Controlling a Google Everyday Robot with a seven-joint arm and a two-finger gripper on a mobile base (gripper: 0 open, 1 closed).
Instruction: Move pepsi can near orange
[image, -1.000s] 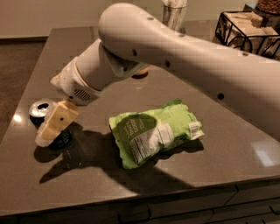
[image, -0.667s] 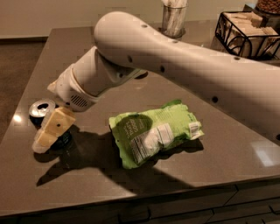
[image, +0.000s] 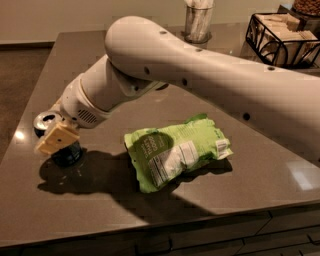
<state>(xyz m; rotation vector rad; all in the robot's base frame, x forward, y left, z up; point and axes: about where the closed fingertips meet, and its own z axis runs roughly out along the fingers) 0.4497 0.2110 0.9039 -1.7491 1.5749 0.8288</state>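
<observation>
Nearest me on the table (image: 280, 185), the green snack bag (image: 175, 152) lies flat, just right of centre. At the left edge, the gripper (image: 59, 141) sits right over the pepsi can (image: 66, 155), covering its middle; I cannot tell whether it is clamped on the can. The white arm (image: 200, 80) reaches across behind the bag. Farthest back stand a glass tumbler (image: 197, 24) and a wire basket (image: 280, 37).
</observation>
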